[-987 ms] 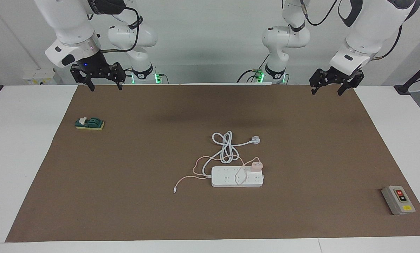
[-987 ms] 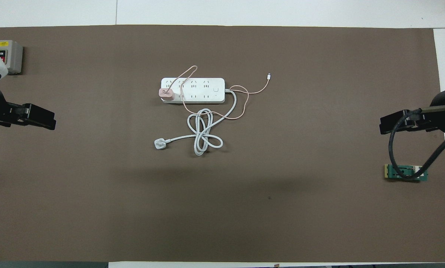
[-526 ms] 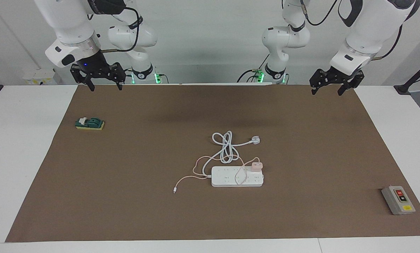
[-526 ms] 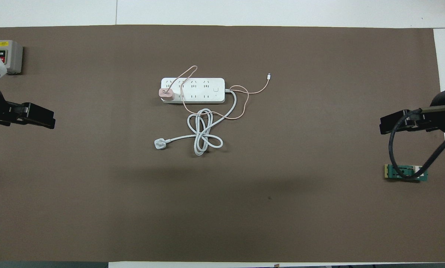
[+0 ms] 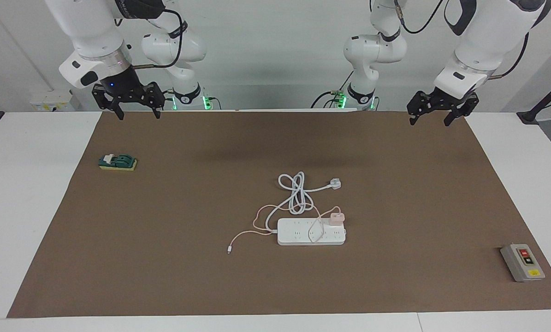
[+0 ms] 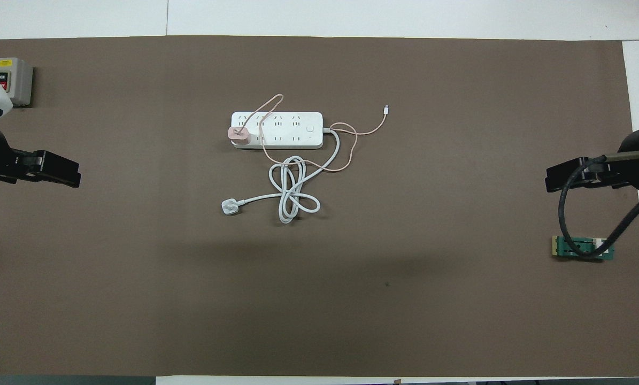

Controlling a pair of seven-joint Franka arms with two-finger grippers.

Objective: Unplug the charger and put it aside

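Note:
The pale pink charger (image 5: pixel 336 217) (image 6: pixel 239 135) stands plugged into the white power strip (image 5: pixel 298 235) (image 6: pixel 292 131) at the strip's end toward the left arm's end of the table. Its thin pink cable (image 5: pixel 257 220) (image 6: pixel 351 155) loops over the strip and ends loose on the mat. My left gripper (image 5: pixel 429 122) (image 6: pixel 57 172) is open and empty, raised over the middle of the mat's left end. My right gripper (image 5: pixel 136 115) (image 6: pixel 565 181) is open and empty, raised over the middle of the mat's right end.
The strip's thick white cord (image 5: pixel 296 193) (image 6: pixel 292 195) lies coiled nearer to the robots and ends in a white three-pin plug (image 5: pixel 334 183) (image 6: pixel 229 207). A grey button box (image 5: pixel 523 263) (image 6: pixel 12 80) and a green switch (image 5: pixel 117 162) (image 6: pixel 582 247) sit on the brown mat (image 5: pixel 164 258).
Nothing has moved.

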